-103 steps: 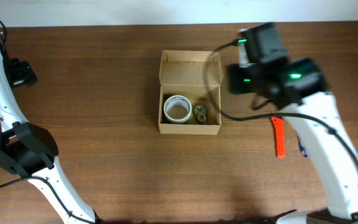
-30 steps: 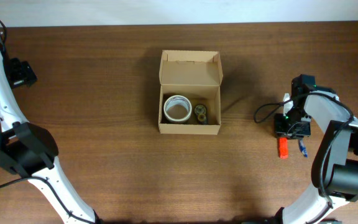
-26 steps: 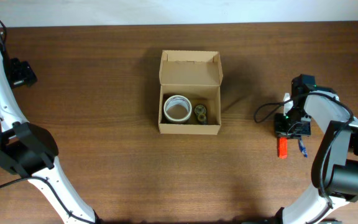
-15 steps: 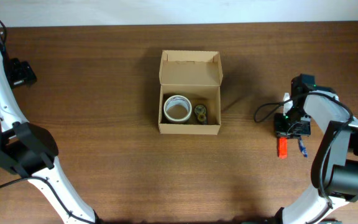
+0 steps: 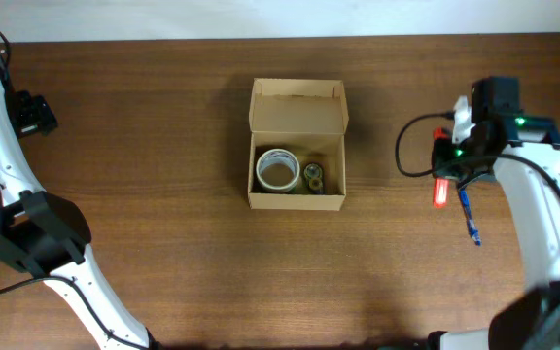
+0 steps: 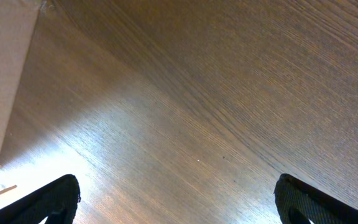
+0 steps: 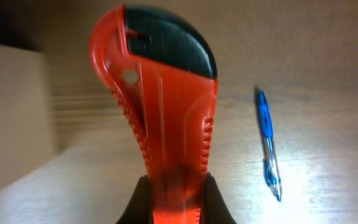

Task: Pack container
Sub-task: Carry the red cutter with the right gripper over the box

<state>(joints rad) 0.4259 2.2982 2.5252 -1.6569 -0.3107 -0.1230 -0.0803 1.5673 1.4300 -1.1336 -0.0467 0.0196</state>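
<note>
So my right jaws are clenched on a red-orange plastic utility knife with a black tip (image 7: 166,124). The handle is pinched between them and the black end points away from my wrist cam. A blue ballpoint pen (image 7: 268,146) lies flat on the brown wooden counter (image 5: 163,243) just beside the knife, not touching it as far as I can tell.

My left jaws are released, spread wide over bare wood way off at the left side.

The small brown cardboard box (image 5: 297,202) sits mid-counter, well apart from both arms, with its hinged flap lid standing open at the back. Inside it there's a white tape roll (image 5: 277,170) with a smaller dark roll (image 5: 313,177) right next to it.
</note>
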